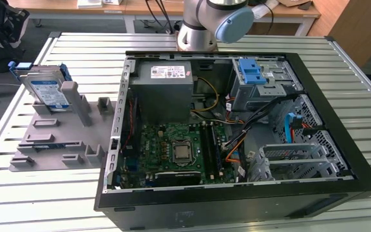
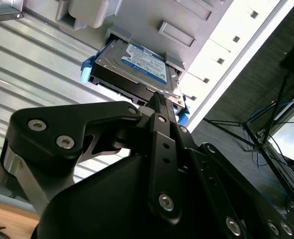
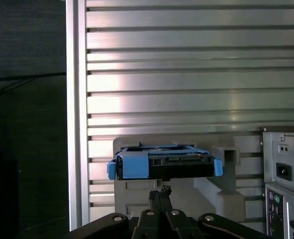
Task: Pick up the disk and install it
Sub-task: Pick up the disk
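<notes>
Disk point(image 1: 49, 93) silver, blue-framed, white-and-blue label

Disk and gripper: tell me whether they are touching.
Apart. In the first wrist view, a strip of the gray holder shows between the gripper and the disk standing in it.

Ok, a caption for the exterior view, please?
Open computer case on a slatted table, the disk standing in a gray holder at the exterior view's left.
</notes>
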You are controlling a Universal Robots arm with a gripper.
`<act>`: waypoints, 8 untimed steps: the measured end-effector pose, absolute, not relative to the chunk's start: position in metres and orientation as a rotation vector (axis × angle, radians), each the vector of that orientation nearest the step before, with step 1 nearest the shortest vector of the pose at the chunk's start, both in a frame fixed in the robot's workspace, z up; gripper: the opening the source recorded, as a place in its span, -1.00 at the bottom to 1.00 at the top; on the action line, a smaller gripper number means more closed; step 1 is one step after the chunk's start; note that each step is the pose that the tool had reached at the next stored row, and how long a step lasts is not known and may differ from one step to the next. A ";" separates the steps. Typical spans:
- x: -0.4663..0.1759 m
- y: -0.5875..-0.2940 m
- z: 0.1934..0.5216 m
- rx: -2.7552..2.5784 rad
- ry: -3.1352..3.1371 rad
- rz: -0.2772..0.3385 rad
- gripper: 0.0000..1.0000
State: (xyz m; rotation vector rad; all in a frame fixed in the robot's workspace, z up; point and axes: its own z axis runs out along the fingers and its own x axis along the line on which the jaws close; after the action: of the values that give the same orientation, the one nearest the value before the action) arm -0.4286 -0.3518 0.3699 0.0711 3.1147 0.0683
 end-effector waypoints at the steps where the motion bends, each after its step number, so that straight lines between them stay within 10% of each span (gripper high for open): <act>1: -0.429 -0.352 0.370 0.068 3.115 0.068 -0.79; 8: -0.429 -0.352 0.370 0.061 3.115 0.068 -0.79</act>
State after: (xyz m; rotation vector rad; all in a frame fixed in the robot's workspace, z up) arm -0.4286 -0.3518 0.3699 0.0605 3.1152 0.0684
